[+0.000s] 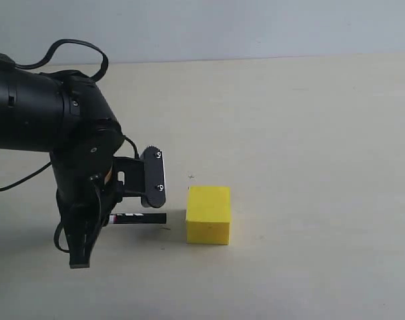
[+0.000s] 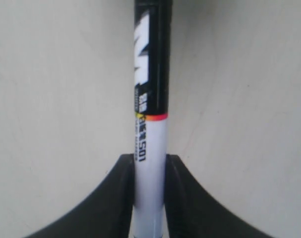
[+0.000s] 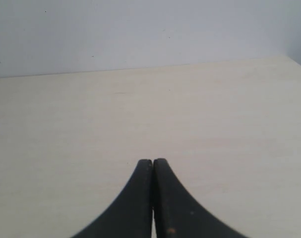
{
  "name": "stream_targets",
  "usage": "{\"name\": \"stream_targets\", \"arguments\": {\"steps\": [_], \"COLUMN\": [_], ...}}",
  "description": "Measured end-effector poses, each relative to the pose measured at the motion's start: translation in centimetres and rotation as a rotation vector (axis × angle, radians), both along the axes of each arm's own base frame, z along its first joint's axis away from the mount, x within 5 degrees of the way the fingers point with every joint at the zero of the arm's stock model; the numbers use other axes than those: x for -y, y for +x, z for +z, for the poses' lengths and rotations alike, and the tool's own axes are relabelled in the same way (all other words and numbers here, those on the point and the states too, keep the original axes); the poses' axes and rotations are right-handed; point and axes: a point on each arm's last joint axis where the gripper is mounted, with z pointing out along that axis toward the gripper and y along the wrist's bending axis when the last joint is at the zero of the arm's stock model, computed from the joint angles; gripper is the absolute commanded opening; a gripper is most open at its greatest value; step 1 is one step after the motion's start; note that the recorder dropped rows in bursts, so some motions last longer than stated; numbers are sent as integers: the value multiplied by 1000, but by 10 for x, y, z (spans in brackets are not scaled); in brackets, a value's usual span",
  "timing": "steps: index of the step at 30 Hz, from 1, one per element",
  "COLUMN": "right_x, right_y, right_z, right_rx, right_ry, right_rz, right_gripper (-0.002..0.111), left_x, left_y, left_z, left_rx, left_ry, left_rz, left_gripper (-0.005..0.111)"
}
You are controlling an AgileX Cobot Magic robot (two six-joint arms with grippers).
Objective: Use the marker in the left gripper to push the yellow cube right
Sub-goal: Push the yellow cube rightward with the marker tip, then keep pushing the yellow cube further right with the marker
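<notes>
Yellow cube (image 1: 208, 215) lies just right of the marker (image 1: 139, 218) tip, not touching, in the exterior view alone, while wrist views show the left gripper (image 2: 150, 163) clamping its white barrel and the right gripper (image 3: 152, 166) pressed closed, empty.

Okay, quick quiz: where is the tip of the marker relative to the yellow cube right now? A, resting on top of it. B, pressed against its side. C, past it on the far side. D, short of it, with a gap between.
D: in the exterior view the marker ends short of the cube, with a visible gap between its black tip and the cube's near side.
</notes>
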Motion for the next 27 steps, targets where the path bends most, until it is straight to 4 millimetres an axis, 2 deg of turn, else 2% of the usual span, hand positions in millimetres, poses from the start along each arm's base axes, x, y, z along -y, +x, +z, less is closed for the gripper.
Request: {"name": "stream_targets", "arguments": {"steps": [5,10,12,16,21,27], "right_x": [0,0,0,0,0,0], "right_y": [0,0,0,0,0,0], "right_z": [0,0,0,0,0,0], "right_rx": [0,0,0,0,0,0], "right_ry": [0,0,0,0,0,0], "right_rz": [0,0,0,0,0,0], "right_gripper": [0,0,0,0,0,0], "left_x": [5,60,71,68,58,62], "left_y": [-4,-23,-23,-13,-11,-12], "left_z": [-1,4,8,16,16,12], "left_rx": [-13,43,53,57,21,12], "left_ry": [-23,-130,-140,-97,-46,-79], "left_rz": [8,-123,-122,-59,14,24], "left_gripper": [0,0,0,0,0,0]}}
